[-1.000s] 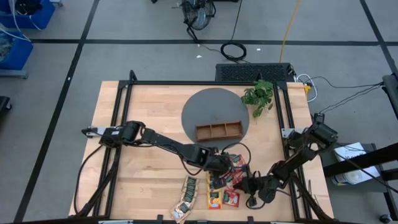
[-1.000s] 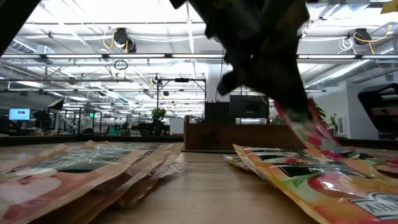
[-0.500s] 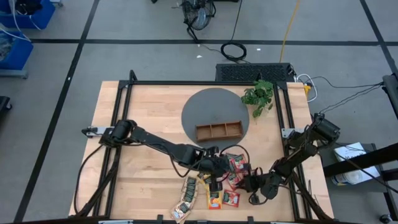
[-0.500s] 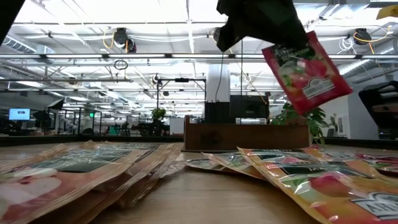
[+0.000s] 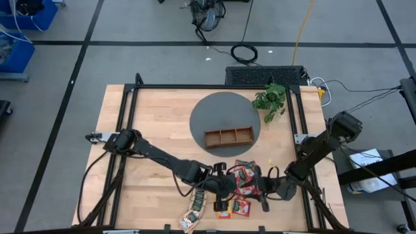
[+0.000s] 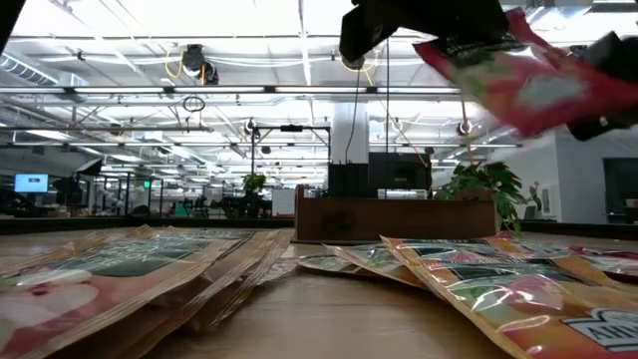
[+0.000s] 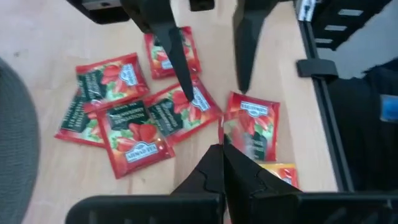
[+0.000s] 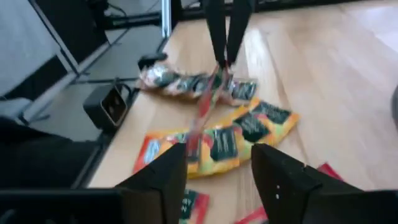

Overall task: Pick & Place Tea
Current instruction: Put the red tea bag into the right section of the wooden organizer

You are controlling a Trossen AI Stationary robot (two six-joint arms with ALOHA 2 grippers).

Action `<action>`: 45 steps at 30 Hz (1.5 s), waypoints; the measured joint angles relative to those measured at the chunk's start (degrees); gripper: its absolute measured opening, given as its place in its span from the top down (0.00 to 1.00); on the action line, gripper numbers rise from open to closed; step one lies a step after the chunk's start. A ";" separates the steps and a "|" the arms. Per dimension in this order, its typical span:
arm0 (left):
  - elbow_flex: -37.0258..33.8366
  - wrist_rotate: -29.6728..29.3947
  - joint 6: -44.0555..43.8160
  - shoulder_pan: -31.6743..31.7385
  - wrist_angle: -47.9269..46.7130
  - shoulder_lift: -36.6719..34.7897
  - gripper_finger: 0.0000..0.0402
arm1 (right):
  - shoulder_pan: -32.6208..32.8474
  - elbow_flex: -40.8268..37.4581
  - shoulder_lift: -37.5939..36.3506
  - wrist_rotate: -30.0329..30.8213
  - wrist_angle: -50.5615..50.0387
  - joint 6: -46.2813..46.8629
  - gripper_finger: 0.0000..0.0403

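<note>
Tea packets lie flat near the table's front edge: red ones (image 7: 130, 118), orange-yellow ones (image 8: 230, 143) and beige-green ones (image 8: 180, 81). My left gripper (image 7: 222, 152) is above them, shut on one red packet (image 6: 528, 80). My right gripper (image 8: 221, 171) faces it from the table's right. It is open, and its fingers (image 7: 177, 62) stand just past the packet's free end. The brown three-compartment tray (image 5: 229, 137) sits on a grey round mat (image 5: 221, 110) farther back. My left gripper pinches the red packet between its two shut fingers at one edge (image 7: 229, 140), near a corner. The fingers slant down from the table's left. The packet is lifted clear of the pile and tilted. Its free end (image 6: 598, 105) slopes down toward my right gripper.
A green plant (image 5: 271, 101) stands at the far right, beside the mat. Black frame rails (image 5: 123, 130) run along the table's left and right sides. Bare wood lies left of the packets.
My left gripper has risen from the pile with the red packet. The packet came clear of the table, hung below the fingers, then swung up to a slant. My right gripper has risen too and now shows beside the packet's free end in the low view.
</note>
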 joint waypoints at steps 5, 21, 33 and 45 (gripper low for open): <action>0.00 -1.02 0.05 -0.07 0.43 0.02 1.00 | -2.23 0.00 -0.38 -0.11 0.49 -1.68 0.56; 0.02 -0.39 0.23 2.01 2.26 2.59 1.00 | -8.34 0.02 -0.40 -8.06 2.36 -4.34 0.59; 0.04 -0.12 0.06 2.20 2.38 3.19 1.00 | -8.72 0.02 -0.36 -9.15 1.28 -6.95 0.97; 0.00 -0.12 0.02 2.21 4.00 3.19 0.86 | -8.72 0.02 -0.38 -9.03 1.08 -7.39 1.00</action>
